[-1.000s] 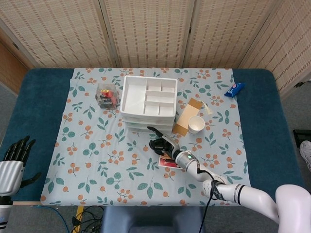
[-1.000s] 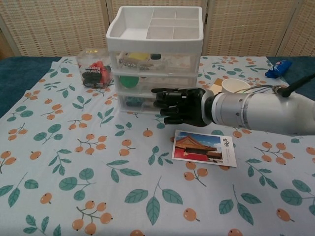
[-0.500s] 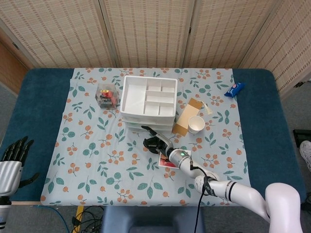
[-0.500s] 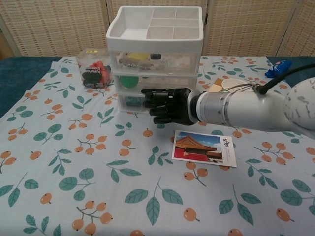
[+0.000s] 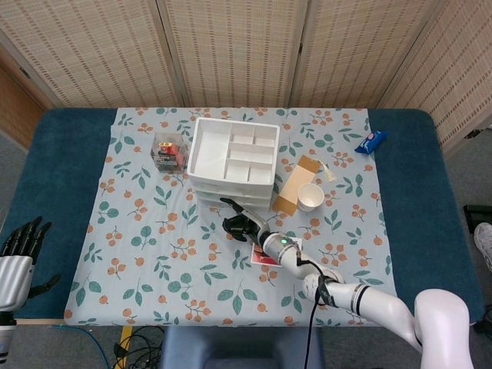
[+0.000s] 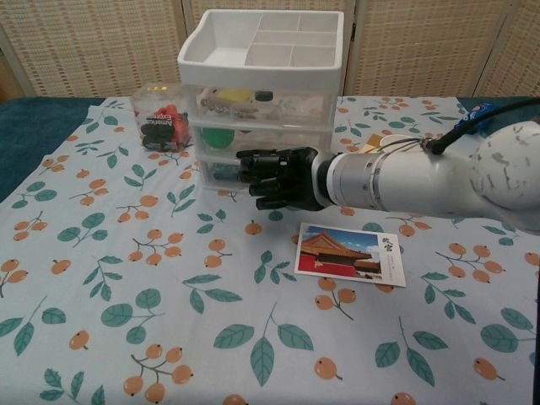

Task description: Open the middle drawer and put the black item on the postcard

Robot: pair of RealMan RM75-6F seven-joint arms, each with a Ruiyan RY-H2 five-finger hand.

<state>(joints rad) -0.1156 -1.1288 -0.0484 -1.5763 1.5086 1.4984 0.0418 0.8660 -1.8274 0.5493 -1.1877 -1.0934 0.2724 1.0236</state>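
A white drawer unit (image 6: 261, 51) (image 5: 234, 154) with three clear drawers stands at the back middle, all shut. Through the middle drawer (image 6: 278, 137) a green thing shows; I cannot make out a black item there. My right hand (image 6: 277, 177) (image 5: 238, 224), black, hangs right at the fronts of the middle and bottom drawers, its fingers half curled and pointing left, the thumb apart, nothing visibly in it. The postcard (image 6: 350, 253) (image 5: 265, 257) lies flat on the cloth just in front of that forearm. My left hand (image 5: 19, 244) is at the table's near left edge, fingers spread.
A clear box of colourful items (image 6: 164, 126) (image 5: 169, 150) sits left of the drawers. Right of them are a paper cup (image 5: 310, 197) (image 6: 403, 145) and a brown carton (image 5: 296, 184). A blue packet (image 5: 370, 141) lies at the far right.
My right hand has slid left along the drawer fronts. The drawer unit has shifted and turned slightly to the left. The left hand has barely moved.
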